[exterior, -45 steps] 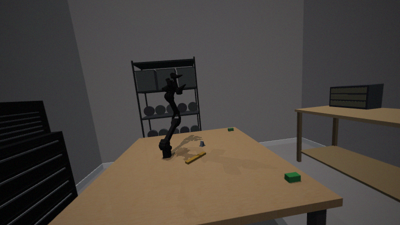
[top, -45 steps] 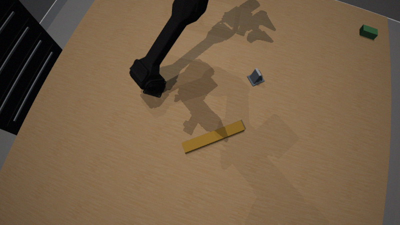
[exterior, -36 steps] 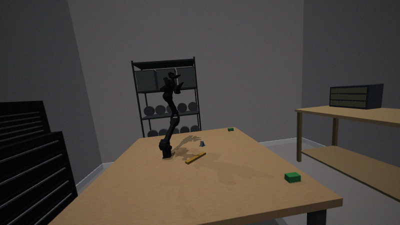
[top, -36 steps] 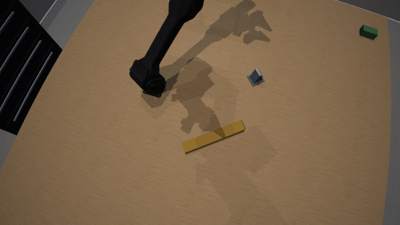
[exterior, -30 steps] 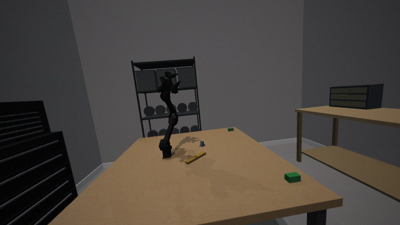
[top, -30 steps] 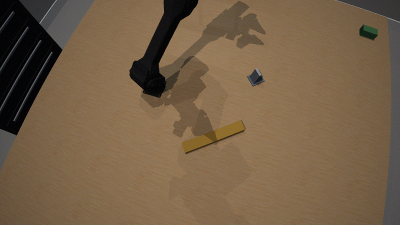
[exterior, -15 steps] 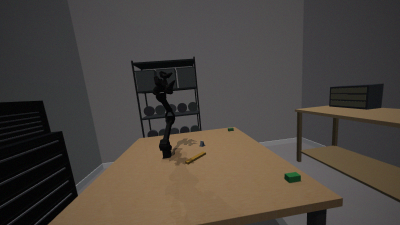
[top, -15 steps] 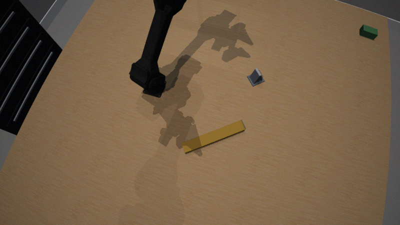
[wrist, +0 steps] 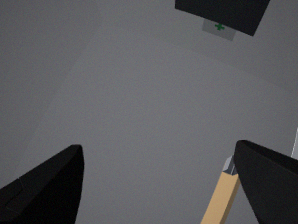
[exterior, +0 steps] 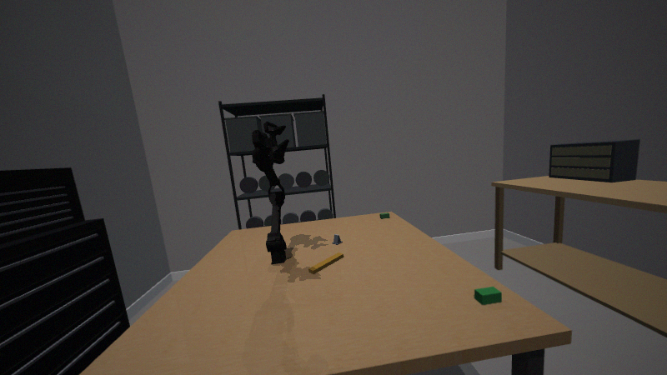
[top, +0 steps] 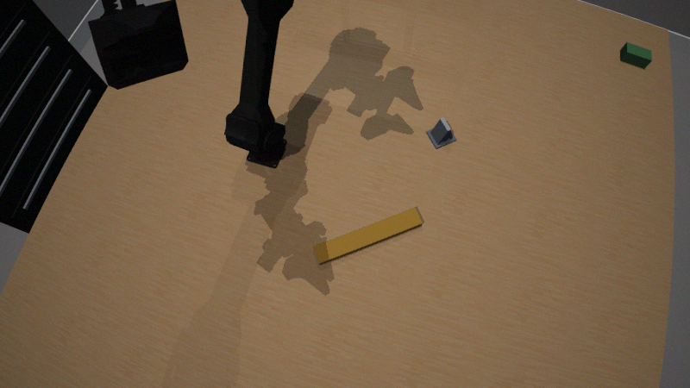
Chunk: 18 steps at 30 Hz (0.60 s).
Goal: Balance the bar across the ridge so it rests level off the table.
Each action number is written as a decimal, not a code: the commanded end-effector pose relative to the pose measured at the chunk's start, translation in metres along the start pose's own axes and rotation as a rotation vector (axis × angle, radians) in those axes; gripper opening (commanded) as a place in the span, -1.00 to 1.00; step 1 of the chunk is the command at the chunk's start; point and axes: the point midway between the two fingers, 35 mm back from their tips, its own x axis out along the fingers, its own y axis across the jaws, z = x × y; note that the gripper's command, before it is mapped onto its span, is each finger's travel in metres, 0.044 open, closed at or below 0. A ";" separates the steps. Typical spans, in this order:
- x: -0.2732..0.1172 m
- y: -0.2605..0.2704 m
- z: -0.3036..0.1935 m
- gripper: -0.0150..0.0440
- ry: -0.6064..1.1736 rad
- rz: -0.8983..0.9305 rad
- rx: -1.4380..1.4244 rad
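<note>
The yellow bar [top: 368, 234] [exterior: 326, 263] lies flat on the table [top: 530, 289] [exterior: 223, 322], with the arm's shadow over its left end in the top view. The small grey ridge [top: 440, 132] [exterior: 336, 239] stands on its square base, apart from the bar and beyond it in the exterior view. My gripper [exterior: 285, 135] [wrist: 161, 153] is open and empty, raised high above the table over the arm's base. Its fingers are wide apart in the wrist view, which shows neither the bar nor the ridge. The fingertips are not visible in the top view.
A green block [top: 635, 55] [exterior: 383, 216] lies near the far table corner, and another green block [exterior: 488, 295] near the right edge. Black drawer cabinets [top: 34, 120] [exterior: 51, 289] stand at the left, a shelf rack [exterior: 284, 192] behind, and a side table [exterior: 587, 190] at the right.
</note>
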 end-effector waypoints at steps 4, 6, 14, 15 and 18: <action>0.014 -0.035 0.012 0.58 -0.001 -0.061 -0.045; 0.018 -0.046 0.014 0.58 0.003 -0.081 -0.064; 0.035 -0.089 0.016 0.58 0.033 -0.165 -0.163; 0.037 -0.094 0.016 0.58 0.039 -0.176 -0.177; 0.042 -0.112 0.015 0.58 0.057 -0.217 -0.216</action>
